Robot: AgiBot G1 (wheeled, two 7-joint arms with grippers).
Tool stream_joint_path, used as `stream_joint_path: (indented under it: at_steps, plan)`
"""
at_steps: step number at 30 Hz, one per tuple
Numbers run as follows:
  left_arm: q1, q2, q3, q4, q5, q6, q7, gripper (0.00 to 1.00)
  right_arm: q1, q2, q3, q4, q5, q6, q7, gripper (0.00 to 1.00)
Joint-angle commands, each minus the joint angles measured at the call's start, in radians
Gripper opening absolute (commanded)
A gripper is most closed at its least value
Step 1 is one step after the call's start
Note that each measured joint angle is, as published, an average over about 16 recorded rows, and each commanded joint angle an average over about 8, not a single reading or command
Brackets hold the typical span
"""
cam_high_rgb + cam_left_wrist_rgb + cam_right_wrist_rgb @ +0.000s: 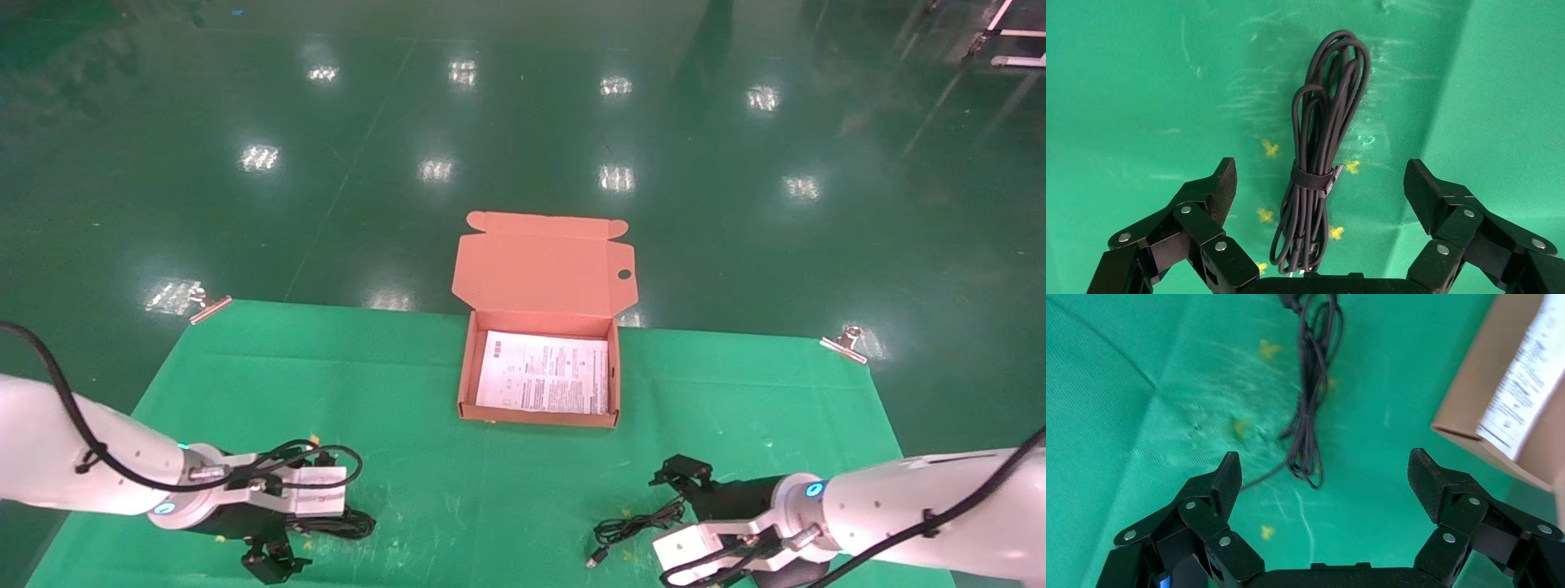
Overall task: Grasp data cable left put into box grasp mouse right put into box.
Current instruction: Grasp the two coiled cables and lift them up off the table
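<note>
The data cable (1315,177), a strapped bundle on the green mat (507,482), is framed lengthwise between the spread fingers of the left gripper (1320,184). The right gripper (1324,478), likewise spread, is held near the box (539,377).

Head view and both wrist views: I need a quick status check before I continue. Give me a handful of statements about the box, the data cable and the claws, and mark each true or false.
1. The box is open, with a printed sheet lying inside. True.
2. The left claw is shut on the data cable. False: its fingers are spread wide, with the bundle lying on the cloth between them.
3. The data cable is bound by a strap around its middle. True.
4. The data cable is already in the box. False: it lies on the green cloth under the left claw.
5. The right claw is open above a thin black cord. True.
</note>
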Motion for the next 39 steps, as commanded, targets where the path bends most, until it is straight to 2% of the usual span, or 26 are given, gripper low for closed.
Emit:
stream_joint_path:
  at_steps: [1, 3, 4, 6, 7, 11, 12, 14, 15, 39]
  plan:
    - [-0.003, 0.011, 0.000, 0.036, 0.001, -0.011, 0.005, 1.00, 0.002, -0.021, -0.007, -0.035, -0.007, 0.008, -0.008, 1.00]
    - [0.000, 0.018, -0.001, 0.062, 0.005, -0.031, 0.011, 1.00, 0.001, -0.037, -0.011, -0.069, -0.015, 0.025, -0.017, 1.00]
    - [0.001, 0.021, -0.001, 0.072, 0.007, -0.040, 0.013, 0.94, 0.001, -0.045, -0.013, -0.085, -0.020, 0.034, -0.022, 1.00]
    - [0.005, 0.025, -0.004, 0.093, 0.008, -0.060, 0.016, 0.69, 0.000, -0.058, -0.016, -0.116, -0.029, 0.054, -0.032, 1.00]
    - [0.007, 0.026, -0.005, 0.101, 0.008, -0.068, 0.017, 0.57, 0.000, -0.064, -0.017, -0.129, -0.032, 0.064, -0.035, 0.93]
    - [0.013, 0.030, -0.012, 0.134, 0.004, -0.097, 0.020, 0.07, -0.001, -0.083, -0.018, -0.177, -0.044, 0.101, -0.044, 0.43]
    - [0.014, 0.031, -0.014, 0.140, 0.002, -0.101, 0.020, 0.00, -0.001, -0.086, -0.017, -0.184, -0.045, 0.107, -0.044, 0.31]
    - [0.016, 0.031, -0.016, 0.146, 0.000, -0.106, 0.020, 0.00, -0.001, -0.089, -0.017, -0.192, -0.046, 0.114, -0.045, 0.06]
    - [0.016, 0.031, -0.017, 0.148, -0.001, -0.108, 0.020, 0.00, -0.001, -0.090, -0.016, -0.196, -0.046, 0.118, -0.045, 0.00]
    - [0.014, 0.029, -0.014, 0.130, 0.001, -0.095, 0.020, 0.00, -0.001, -0.080, -0.016, -0.172, -0.042, 0.098, -0.044, 0.00]
